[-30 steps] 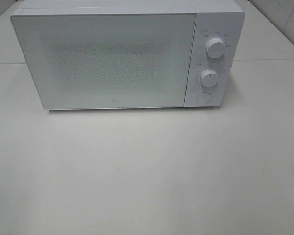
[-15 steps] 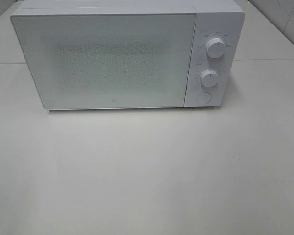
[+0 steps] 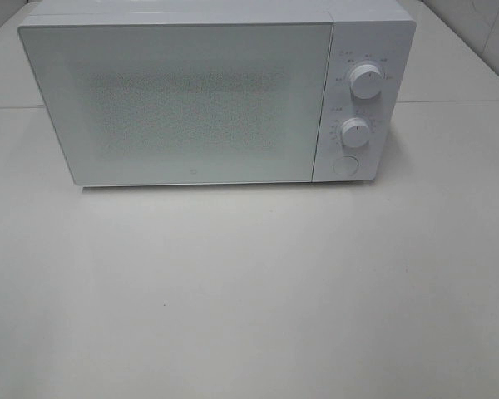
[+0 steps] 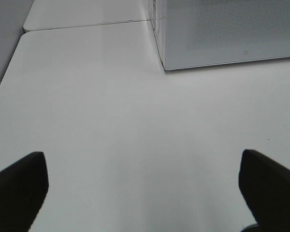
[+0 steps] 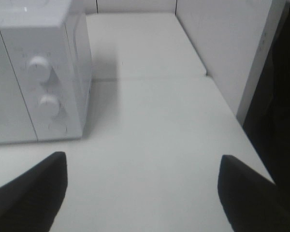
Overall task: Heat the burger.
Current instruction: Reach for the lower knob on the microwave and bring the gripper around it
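Observation:
The burger is out of view in every frame. A white microwave (image 3: 200, 96) stands at the back of the white table (image 3: 249, 291) with its door shut; its inside does not show through the door. It has two round knobs (image 3: 365, 81) and a round button (image 3: 345, 165) on its right panel. The microwave also shows in the left wrist view (image 4: 227, 31) and the right wrist view (image 5: 36, 72). My left gripper (image 4: 145, 186) is open and empty above bare table. My right gripper (image 5: 142, 191) is open and empty, to the right of the microwave. Neither arm shows in the exterior view.
A seam (image 3: 449, 101) runs across the table at the microwave's depth. The table's left edge (image 4: 9, 72) shows in the left wrist view. A white wall panel (image 5: 222, 48) and a dark gap (image 5: 275, 121) lie to the right in the right wrist view.

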You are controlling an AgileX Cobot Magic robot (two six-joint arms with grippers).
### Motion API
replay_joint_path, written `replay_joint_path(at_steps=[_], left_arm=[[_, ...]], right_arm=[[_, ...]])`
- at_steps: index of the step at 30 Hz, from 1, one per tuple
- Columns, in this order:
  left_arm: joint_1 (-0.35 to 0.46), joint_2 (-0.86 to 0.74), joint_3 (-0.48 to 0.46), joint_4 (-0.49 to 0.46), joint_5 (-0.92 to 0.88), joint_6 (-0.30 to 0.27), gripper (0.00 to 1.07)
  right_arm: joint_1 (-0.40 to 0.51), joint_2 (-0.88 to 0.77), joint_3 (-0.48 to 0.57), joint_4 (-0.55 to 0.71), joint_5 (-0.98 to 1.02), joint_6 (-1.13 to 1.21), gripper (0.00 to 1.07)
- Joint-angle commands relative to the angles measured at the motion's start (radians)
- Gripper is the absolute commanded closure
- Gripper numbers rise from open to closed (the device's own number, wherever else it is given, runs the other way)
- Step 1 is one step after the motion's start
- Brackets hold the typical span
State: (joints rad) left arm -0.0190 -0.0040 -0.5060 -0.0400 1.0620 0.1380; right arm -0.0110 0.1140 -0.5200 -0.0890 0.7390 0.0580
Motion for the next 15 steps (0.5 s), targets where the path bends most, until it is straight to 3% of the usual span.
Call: replay_joint_path(at_steps=[1,7,15], left_arm=[[-0.005,-0.020,0.000,-0.007,-0.016,-0.006,0.02],[-0.005,-0.020,0.000,-0.007,-0.016,-0.006,0.02],[-0.005,-0.020,0.000,-0.007,-0.016,-0.006,0.02]], right_arm=[[0.003,0.120,0.005,-0.023,-0.254,-0.018,0.31],[0.003,0.238,0.043,-0.040,-0.457,-0.034,0.31],[0.003,0.482,0.184,-0.065,-0.996,-0.043,0.31]])
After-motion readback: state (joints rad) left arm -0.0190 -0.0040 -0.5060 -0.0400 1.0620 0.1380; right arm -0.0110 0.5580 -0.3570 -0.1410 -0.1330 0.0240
